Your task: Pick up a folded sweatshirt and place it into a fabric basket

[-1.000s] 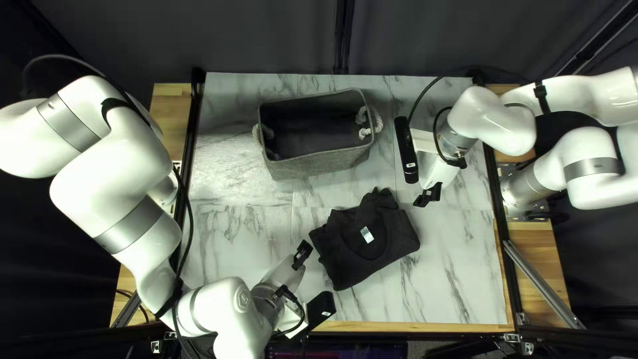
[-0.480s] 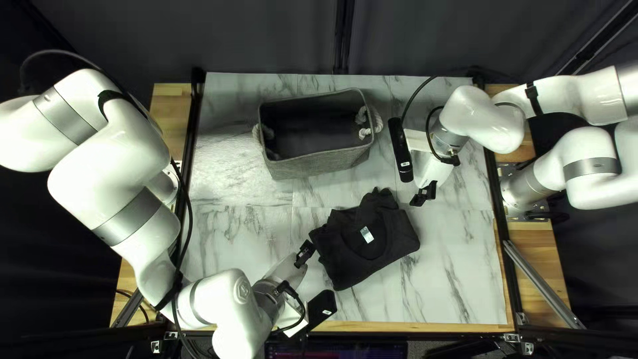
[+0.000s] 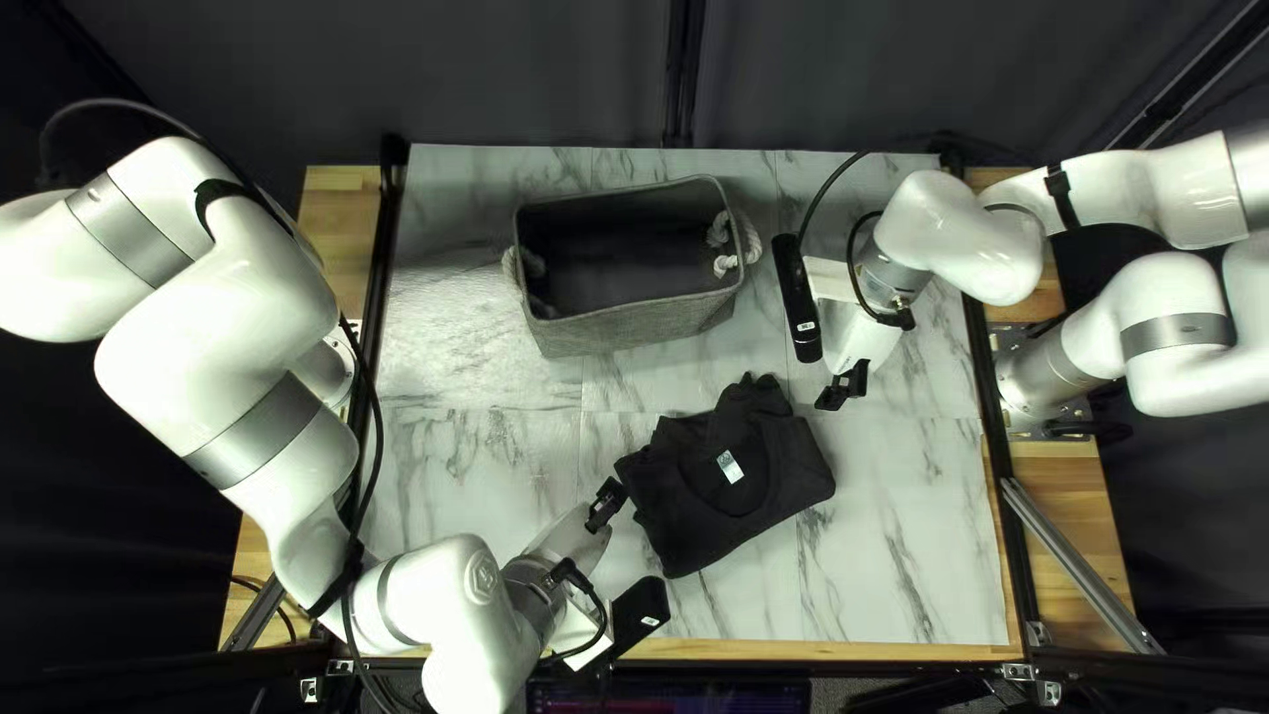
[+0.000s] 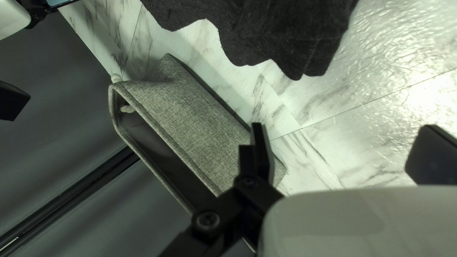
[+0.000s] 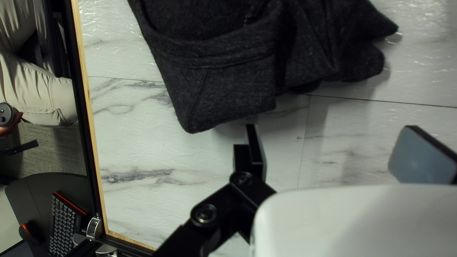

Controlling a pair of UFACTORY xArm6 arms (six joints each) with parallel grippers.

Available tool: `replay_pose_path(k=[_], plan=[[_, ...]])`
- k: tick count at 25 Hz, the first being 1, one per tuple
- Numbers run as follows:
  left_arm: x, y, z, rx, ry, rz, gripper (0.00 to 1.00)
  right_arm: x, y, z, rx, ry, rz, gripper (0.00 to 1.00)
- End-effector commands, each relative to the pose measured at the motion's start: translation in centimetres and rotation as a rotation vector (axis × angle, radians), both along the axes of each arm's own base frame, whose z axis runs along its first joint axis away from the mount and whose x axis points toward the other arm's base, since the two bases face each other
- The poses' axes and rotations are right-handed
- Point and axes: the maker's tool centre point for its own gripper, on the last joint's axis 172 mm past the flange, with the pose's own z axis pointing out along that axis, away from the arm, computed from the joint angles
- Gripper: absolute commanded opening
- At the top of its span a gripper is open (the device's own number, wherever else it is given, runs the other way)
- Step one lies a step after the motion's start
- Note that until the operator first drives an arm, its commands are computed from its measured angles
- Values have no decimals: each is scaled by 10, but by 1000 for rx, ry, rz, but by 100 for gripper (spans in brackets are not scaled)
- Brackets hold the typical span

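Top left view: upright basket (image 3: 635, 329), dark inside; sweatshirt (image 3: 780, 479) outside; left hand (image 3: 606, 505), right hand (image 3: 842, 386) both open.

Tabletop (image 3: 912, 569): Shows white marble patterning, with grey veins and thin seams.
Wooden border (image 3: 820, 649): Runs pale brown along the near edge.
Curtain (image 3: 463, 79): Hangs dark grey behind the far edge.
Metal bar (image 3: 1084, 569): Slants, silver, at the lower right of the top left view.
Person (image 5: 47, 95): Wears light beige trousers; shows only partly, beyond the tabletop, in the right wrist view.
Keyboard (image 5: 64, 223): Lies on a black surface (image 5: 28, 195); has dark keys and a red edge.
Carpet (image 5: 57, 150): Shows grey between person and black surface.
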Motion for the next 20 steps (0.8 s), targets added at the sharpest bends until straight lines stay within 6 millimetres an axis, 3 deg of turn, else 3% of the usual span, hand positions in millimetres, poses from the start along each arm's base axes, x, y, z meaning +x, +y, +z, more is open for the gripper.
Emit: replay_pose_path(k=[1, 7, 11, 20], plan=[[13, -5, -5, 10, 8, -30, 100, 3, 4, 12, 13, -15, 18, 100], [32, -24, -12, 26, 3, -76, 100, 6, 3, 5, 32, -10, 19, 100], [41, -42, -33, 45, -17, -108, 100, 8, 5, 3, 44, -2, 15, 100], [69, -38, -62, 83, -14, -156, 100, 10, 11, 5, 45, 3, 16, 100]])
